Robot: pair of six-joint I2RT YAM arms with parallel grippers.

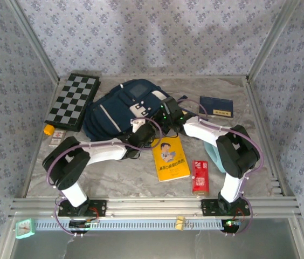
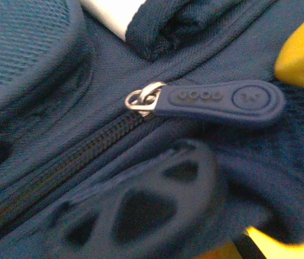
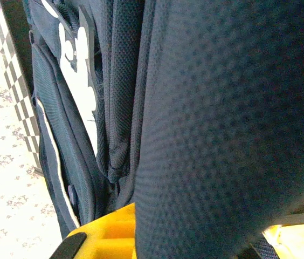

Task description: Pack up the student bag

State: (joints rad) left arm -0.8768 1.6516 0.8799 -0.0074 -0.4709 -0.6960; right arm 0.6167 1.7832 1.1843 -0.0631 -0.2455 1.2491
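student bag (image 2: 39,59) fabric close-up | zipper pull (image 2: 219,102) on silver ring (image 2: 141,100) | yellow fingers (image 2: 303,56) at right edge

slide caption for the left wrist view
Close-up of the student bag: metal zipper ring and navy pull tab lying across the fabric.

top: left end effector (image 1: 143,132) and right end effector (image 1: 169,115) tips hidden in student bag (image 1: 114,108) folds | pale blue item (image 1: 212,154) mostly under right arm (image 1: 233,151) | small bits (image 1: 56,135) beside chessboard (image 1: 72,101) too small to tell | left wrist: zipper track (image 2: 60,172) cut off lower left, near dark loop (image 2: 141,210) blurred
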